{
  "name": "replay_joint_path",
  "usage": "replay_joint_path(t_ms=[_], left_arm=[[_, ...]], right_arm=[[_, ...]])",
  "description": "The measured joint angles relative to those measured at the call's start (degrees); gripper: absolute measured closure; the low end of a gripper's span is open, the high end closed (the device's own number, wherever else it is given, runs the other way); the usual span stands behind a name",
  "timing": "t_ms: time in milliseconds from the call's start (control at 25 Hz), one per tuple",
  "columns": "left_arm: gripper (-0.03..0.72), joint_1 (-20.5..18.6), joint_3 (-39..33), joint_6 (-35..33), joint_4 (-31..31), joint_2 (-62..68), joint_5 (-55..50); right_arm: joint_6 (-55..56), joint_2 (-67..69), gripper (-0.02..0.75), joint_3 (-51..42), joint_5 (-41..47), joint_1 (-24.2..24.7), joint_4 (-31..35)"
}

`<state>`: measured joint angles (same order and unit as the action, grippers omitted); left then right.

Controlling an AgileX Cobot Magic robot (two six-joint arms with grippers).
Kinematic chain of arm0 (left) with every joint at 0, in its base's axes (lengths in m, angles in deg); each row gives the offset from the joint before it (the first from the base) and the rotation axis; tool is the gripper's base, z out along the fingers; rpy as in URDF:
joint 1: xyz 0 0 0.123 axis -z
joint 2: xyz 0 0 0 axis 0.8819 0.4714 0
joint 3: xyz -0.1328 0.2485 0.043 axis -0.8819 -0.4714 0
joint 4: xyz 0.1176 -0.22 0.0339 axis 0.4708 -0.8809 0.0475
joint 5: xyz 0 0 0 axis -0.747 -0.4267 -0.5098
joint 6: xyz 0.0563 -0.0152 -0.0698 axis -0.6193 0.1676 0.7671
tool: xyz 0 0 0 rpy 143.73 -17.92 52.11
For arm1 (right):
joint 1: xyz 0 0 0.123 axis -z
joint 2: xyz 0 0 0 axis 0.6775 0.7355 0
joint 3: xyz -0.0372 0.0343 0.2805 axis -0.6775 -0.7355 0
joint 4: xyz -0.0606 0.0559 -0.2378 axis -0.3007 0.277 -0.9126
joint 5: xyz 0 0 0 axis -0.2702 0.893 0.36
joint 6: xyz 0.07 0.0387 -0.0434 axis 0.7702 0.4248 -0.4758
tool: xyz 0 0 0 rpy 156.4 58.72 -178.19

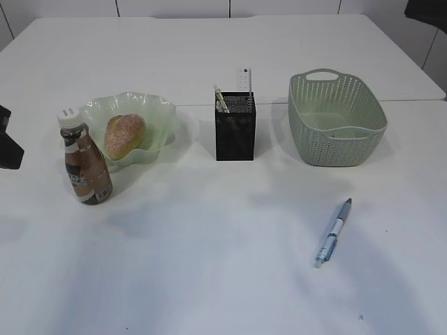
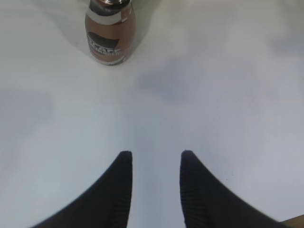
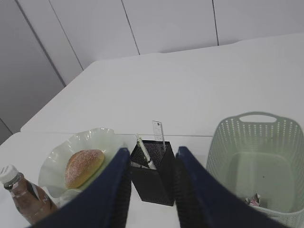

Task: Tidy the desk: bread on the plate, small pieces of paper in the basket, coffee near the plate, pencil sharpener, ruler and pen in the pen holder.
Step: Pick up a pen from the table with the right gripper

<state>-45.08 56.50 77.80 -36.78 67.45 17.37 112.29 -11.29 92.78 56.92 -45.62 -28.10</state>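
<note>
So the only thing left out is the pen [image 1: 333,232], a blue-grey one lying on its own at the lower right of the exterior shot, slanted with its tip toward the back and well apart from everything else. My guess is it's the last stray, because the rest looks sorted.

The pen holder [image 1: 235,130] sits dead centre with the ruler [image 1: 243,79] poking up out of it plus a pale pen-like stick leaning inside. The sharpener I can't make out, maybe it's down in the mesh. The bread [image 1: 126,135] is lying in the plate [image 1: 158,112] at left, and the coffee [image 1: 84,165] stands upright right at the plate's front-left rim, which fits "near the plate". The basket [image 1: 337,128] is right of centre; the right wrist view shows a crumpled scrap [image 3: 253,200] in its bottom corner.

Neither arm holds anything. The left gripper [image 2: 153,159] hangs over bare desk [image 1: 209,279] with its 2 fingers apart, bottle at the upper left of its view. The right gripper [image 3: 151,154] is up high, also parted and empty, looking out across the desk.

Surface is plain white with a seam across the back. Pale wall panels behind.
</note>
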Motion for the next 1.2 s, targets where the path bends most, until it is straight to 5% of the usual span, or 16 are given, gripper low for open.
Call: replay_joint_path(t_ms=[600,1200], left_arm=[[0.449,0.0,0.0,0.0,0.0,0.0,0.4],[0.449,0.0,0.0,0.0,0.0,0.0,1.8]], right_arm=[[2.0,2.4,0.5,0.0,2.2,0.0,6.8],[-20.1,3.6,0.501,-0.1,2.7,0.0,28.4]])
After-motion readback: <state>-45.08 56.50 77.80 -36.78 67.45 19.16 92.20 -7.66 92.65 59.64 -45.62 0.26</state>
